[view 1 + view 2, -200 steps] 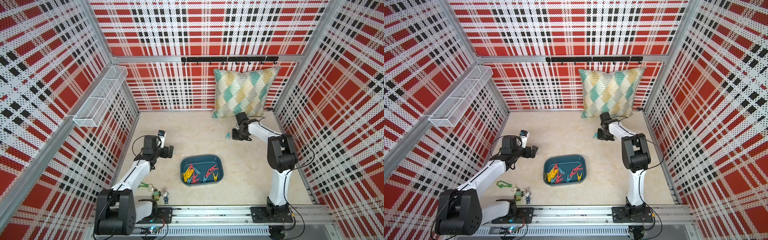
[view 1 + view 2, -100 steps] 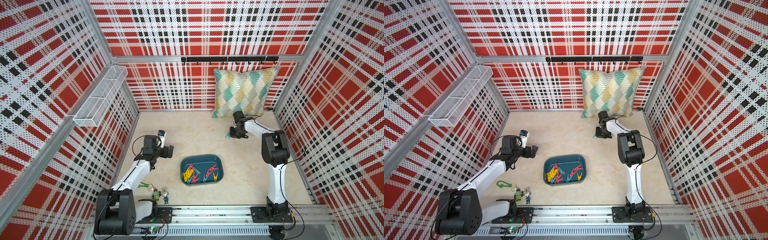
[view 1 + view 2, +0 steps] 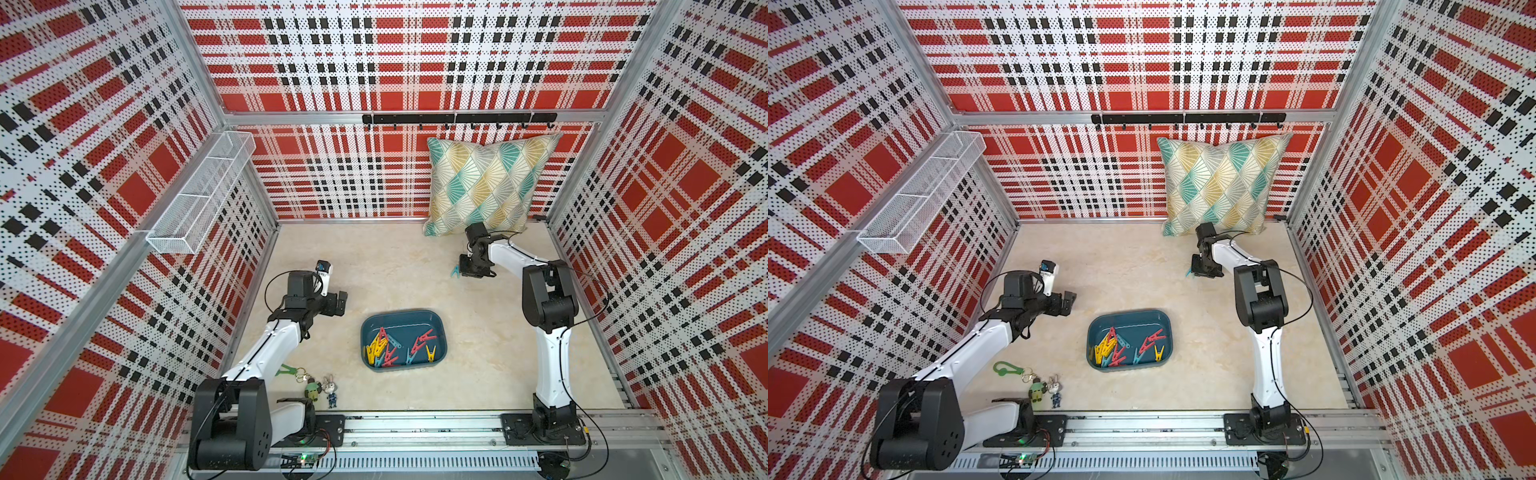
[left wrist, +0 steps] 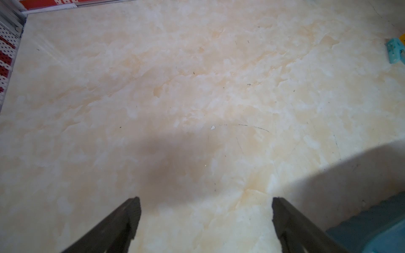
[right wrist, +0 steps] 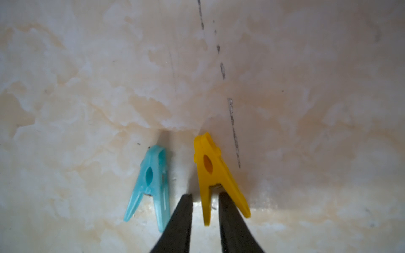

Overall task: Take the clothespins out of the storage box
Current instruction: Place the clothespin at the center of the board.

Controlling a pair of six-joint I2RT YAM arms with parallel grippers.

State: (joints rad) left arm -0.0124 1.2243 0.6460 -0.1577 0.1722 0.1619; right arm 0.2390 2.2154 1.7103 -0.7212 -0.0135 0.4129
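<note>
The dark teal storage box (image 3: 400, 323) (image 3: 1128, 321) stands mid-table with several yellow, red and teal clothespins (image 3: 395, 350) (image 3: 1126, 347) inside. Far behind it, near the pillow, a teal clothespin (image 5: 153, 181) (image 3: 455, 272) and a yellow clothespin (image 5: 213, 170) lie flat on the table. My right gripper (image 5: 205, 196) (image 3: 465, 270) is low over them, its jaws a little apart. One leg of the yellow clothespin lies between them, with a gap on each side. My left gripper (image 4: 206, 200) (image 3: 341, 305) hovers wide open and empty left of the box.
A patterned pillow (image 3: 482, 187) leans on the back wall behind the right gripper. A white wire basket (image 3: 199, 195) hangs on the left wall. A green clip with keychain figurines (image 3: 305, 378) lies near the front rail, beside the left arm.
The right arm's elbow has swung slightly left while its gripper stayed by the teal clothespin at the back. The left arm has not moved.
</note>
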